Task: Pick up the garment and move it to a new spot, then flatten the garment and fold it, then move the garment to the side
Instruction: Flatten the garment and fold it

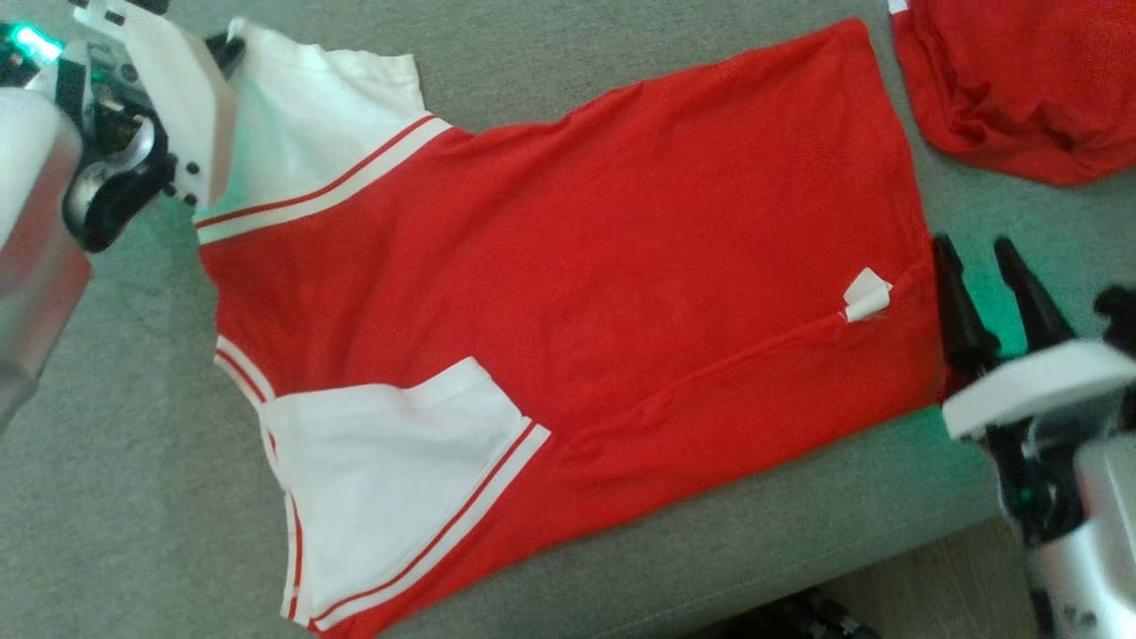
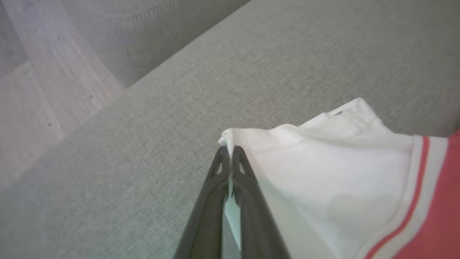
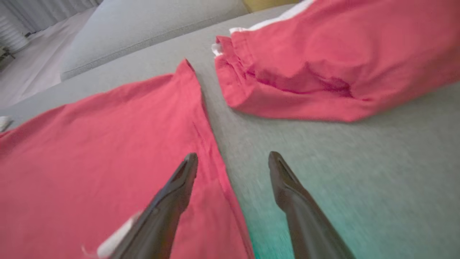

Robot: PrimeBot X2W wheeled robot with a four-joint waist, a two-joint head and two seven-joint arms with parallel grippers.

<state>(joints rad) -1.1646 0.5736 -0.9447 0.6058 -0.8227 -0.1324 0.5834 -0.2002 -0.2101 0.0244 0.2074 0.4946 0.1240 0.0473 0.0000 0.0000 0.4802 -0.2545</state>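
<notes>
A red garment (image 1: 621,266) with 2 white sleeves lies spread flat on a grey cushion (image 1: 106,444). The left fingers (image 2: 215,187) are pressed together, pinching the corner of 1 white sleeve (image 2: 323,172); the cloth peaks just past their tips. The right fingers (image 3: 172,194) stand wide apart and hold nothing. They straddle the garment's hem, 1 finger over red cloth, the other over bare cushion. A small white tag (image 1: 865,295) lies just beside the finger over the cloth. Beyond the right fingertips, apart from the hem, a second red garment (image 3: 323,64) lies bunched. Past the left fingers, wooden floor (image 2: 36,108) shows beyond the cushion's edge.
</notes>
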